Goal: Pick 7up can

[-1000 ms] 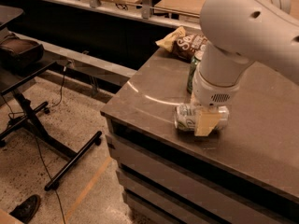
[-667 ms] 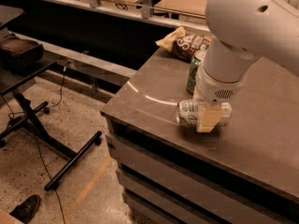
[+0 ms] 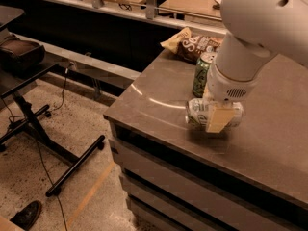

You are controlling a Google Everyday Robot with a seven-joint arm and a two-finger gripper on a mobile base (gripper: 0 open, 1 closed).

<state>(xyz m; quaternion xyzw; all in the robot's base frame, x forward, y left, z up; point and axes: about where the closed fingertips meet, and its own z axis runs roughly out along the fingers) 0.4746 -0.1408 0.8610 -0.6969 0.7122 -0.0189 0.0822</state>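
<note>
- Plainly, the 7up can (image 3: 198, 113) is held on its side just above the grey counter (image 3: 159, 100), near the front edge.
- The gripper (image 3: 217, 116) sits down over the can's right half and covers it. It has closed on the can.
- The white arm (image 3: 250, 37) hides the can's far side.
- Just behind stands a darker green can (image 3: 201, 72), upright, with its right side behind the arm.
- Farther back lies a chip bag (image 3: 190, 43), also partly covered.
- On the floor to the left are a black stand (image 3: 53, 153) and a dark shoe (image 3: 26, 214).
</note>
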